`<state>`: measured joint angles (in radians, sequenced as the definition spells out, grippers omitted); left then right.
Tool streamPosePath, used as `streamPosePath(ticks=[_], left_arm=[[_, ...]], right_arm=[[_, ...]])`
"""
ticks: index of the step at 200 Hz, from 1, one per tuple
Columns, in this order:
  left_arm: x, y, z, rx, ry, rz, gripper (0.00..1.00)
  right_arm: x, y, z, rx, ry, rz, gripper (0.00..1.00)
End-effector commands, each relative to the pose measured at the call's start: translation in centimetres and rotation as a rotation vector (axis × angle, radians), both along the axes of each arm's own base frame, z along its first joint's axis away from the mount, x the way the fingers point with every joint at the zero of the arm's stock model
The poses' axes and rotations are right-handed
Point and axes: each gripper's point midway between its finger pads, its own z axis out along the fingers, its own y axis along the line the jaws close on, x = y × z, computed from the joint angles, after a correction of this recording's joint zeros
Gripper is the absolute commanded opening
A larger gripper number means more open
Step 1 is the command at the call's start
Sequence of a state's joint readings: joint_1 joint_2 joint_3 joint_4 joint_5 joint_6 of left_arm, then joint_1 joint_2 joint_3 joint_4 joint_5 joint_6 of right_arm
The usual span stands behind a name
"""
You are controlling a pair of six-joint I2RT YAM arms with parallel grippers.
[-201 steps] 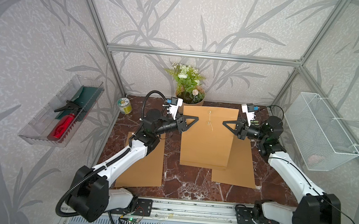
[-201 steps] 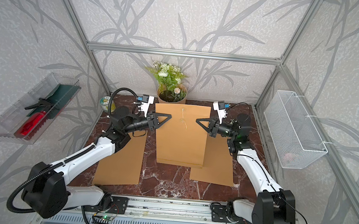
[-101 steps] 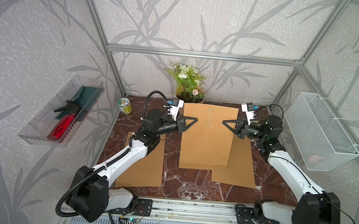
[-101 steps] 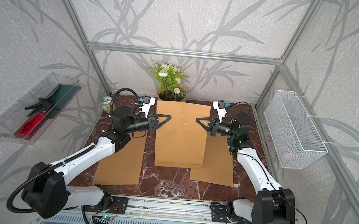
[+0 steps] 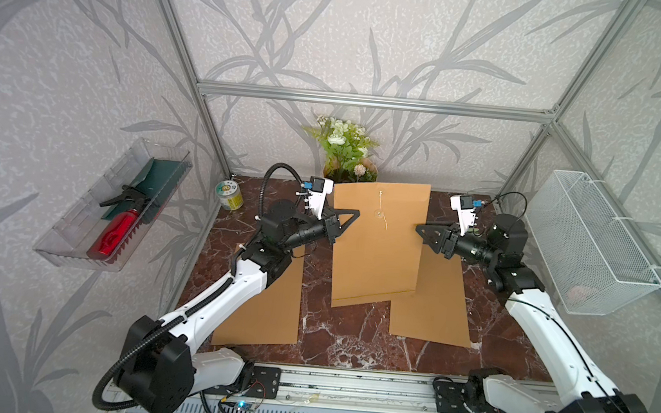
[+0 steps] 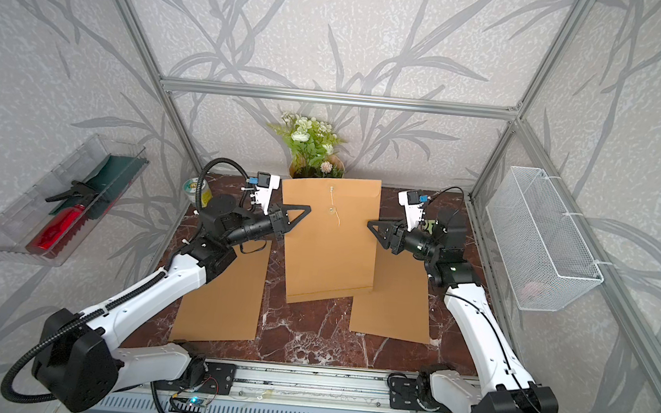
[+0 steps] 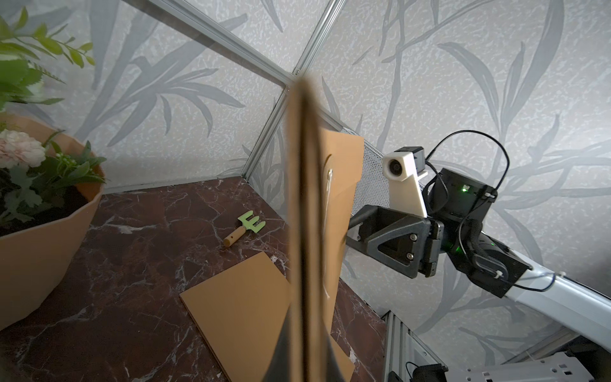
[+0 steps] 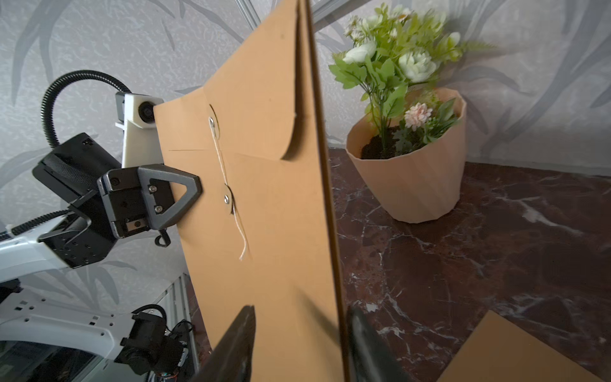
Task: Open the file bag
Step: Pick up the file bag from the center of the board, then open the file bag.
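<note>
My left gripper [image 5: 355, 213] clenches the file bag [image 5: 377, 256] edge; my right gripper [image 5: 421, 228] stands released (jaws astride the other edge). I should pinch the string [image 8: 240, 238] end gently.

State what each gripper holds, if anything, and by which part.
The left gripper clamps the brown paper file bag by one side edge; the right gripper stands open around the opposite edge.

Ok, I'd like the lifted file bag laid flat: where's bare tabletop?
Barest: the front-centre marble between the left envelope and the right envelope, below the file bag, though likely a tight fit. Crowded at the back: flower pot, tin, left gripper, right gripper.
</note>
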<state>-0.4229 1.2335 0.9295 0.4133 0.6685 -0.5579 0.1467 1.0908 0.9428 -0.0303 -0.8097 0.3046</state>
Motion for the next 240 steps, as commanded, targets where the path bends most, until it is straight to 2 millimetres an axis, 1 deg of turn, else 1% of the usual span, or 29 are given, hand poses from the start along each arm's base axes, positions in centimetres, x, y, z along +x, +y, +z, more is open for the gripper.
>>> streamPosePath(ticks=[1,7,16,40,53,75,103,129,172,240], left_arm=[[0.7,0.0,1.5,0.016,-0.054,0.019,0.00],[0.8,-0.1,1.5,0.017,-0.054,0.020,0.00],[1.0,-0.2,1.6,0.016,-0.056,0.020,0.00],[1.0,-0.6,2.0,0.017,-0.070,0.009,0.00],[0.8,-0.9,2.5,0.015,-0.081,-0.003,0.00],[0.3,-1.3,2.6,0.027,-0.085,-0.020,0.00],[-0.4,-1.8,2.4,0.042,-0.087,-0.032,0.00],[-1.0,-2.2,2.4,0.048,-0.088,-0.051,0.00],[-1.4,-2.7,2.0,0.055,-0.087,-0.063,0.00],[-1.6,-2.8,2.4,0.032,-0.095,-0.068,0.00]], right_arm=[[-0.4,-1.5,0.0,-0.116,0.004,-0.116,0.46],[-0.5,-1.5,0.2,-0.130,0.003,-0.125,0.46],[-0.9,-0.9,0.4,-0.152,0.004,-0.117,0.46],[-1.5,1.4,0.3,-0.247,0.003,-0.100,0.47],[-1.6,2.7,0.6,-0.225,0.010,-0.078,0.47],[-1.5,4.4,0.6,-0.186,0.038,-0.050,0.46],[-1.2,5.7,0.1,-0.201,0.052,-0.045,0.41],[-0.6,6.2,-0.3,-0.209,0.069,-0.054,0.40],[0.0,6.7,0.0,-0.208,0.072,-0.048,0.40],[0.7,7.1,-1.1,-0.233,0.101,-0.041,0.39]])
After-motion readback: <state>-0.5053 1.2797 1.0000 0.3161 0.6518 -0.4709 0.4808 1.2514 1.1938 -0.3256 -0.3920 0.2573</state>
